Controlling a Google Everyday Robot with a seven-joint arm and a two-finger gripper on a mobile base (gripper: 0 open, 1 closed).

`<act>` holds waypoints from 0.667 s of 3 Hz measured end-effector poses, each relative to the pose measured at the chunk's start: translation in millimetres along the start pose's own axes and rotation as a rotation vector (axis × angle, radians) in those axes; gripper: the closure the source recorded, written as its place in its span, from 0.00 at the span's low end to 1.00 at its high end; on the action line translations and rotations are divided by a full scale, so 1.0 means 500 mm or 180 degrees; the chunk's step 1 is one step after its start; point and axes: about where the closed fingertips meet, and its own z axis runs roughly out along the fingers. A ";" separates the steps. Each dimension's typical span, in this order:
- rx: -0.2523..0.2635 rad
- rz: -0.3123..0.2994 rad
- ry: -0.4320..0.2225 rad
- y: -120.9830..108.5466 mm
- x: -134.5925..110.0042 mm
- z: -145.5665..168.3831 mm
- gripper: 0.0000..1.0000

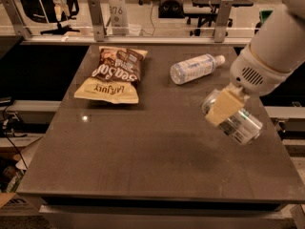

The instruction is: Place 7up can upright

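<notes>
The 7up can [238, 123] is a silvery can with green marks. It lies tilted on its side in my gripper [225, 109] over the right part of the dark table [143, 151]. The can's top end points up-left and its base down-right. My gripper is shut on the can; one tan finger pad [222, 107] lies across the can's near side and the other finger is hidden behind it. The can looks lifted a little off the tabletop. The white arm [271, 56] comes in from the upper right.
A clear plastic water bottle [195, 68] with a white cap lies on its side at the back right of the table. A brown and yellow chip bag [113, 75] lies at the back left. A metal rail [143, 30] runs behind the table.
</notes>
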 end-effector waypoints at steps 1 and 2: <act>-0.0137 -0.0197 -0.0469 0.009 -0.045 -0.034 1.00; -0.0264 -0.0382 -0.1013 0.021 -0.081 -0.063 1.00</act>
